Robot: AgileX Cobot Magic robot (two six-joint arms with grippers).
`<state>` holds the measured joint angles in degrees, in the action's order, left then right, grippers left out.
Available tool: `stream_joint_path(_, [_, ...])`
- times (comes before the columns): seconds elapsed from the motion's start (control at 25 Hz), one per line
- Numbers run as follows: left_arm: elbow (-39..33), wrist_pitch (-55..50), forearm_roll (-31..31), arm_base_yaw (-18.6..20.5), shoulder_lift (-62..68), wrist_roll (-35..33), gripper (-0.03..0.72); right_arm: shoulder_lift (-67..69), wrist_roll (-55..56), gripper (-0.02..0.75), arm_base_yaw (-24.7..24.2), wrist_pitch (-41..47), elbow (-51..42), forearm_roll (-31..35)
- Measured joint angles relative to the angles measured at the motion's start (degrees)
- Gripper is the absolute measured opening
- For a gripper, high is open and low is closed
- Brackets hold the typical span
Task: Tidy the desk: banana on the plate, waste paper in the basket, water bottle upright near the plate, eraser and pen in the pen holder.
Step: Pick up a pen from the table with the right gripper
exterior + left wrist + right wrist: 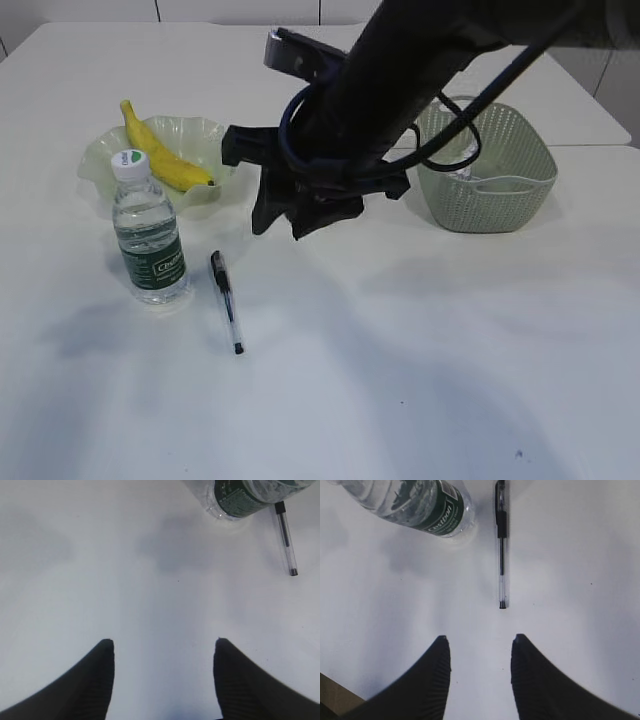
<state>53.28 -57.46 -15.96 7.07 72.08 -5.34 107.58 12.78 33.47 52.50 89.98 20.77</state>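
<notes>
A yellow banana (160,155) lies on the pale green plate (100,165) at the back left. A water bottle (150,235) stands upright in front of the plate. A pen (226,300) lies flat on the table to the right of the bottle. My right gripper (290,222) hangs open and empty above the table; in the right wrist view its jaws (479,639) point at the pen (502,555), with the bottle (420,502) at the left. My left gripper (163,642) is open and empty over bare table, with the bottle (240,500) and pen (286,535) ahead to the right. No eraser or pen holder is in view.
A green woven basket (490,190) stands at the back right, with something pale inside, partly hidden by my right arm's cable. That arm (400,70) crosses the upper middle of the exterior view. The table's far edge runs behind the plate and basket.
</notes>
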Motion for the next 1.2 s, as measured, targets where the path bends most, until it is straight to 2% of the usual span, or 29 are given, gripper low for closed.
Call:
stream_joint_path(0.28, [0.0,0.0,0.0,0.0,0.0,0.0,0.442,7.2,1.4,0.304,2.2,4.9,7.7,-5.0])
stream_joint_path(0.76, [0.0,0.2,0.0,0.0,0.0,0.0,0.443,24.6,6.5,0.304,2.4,9.9,26.0,-6.9])
stream_joint_path(1.2, [0.0,1.3,0.0,0.0,0.0,0.0,0.442,29.6,7.7,0.304,2.5,10.3,27.3,-6.7])
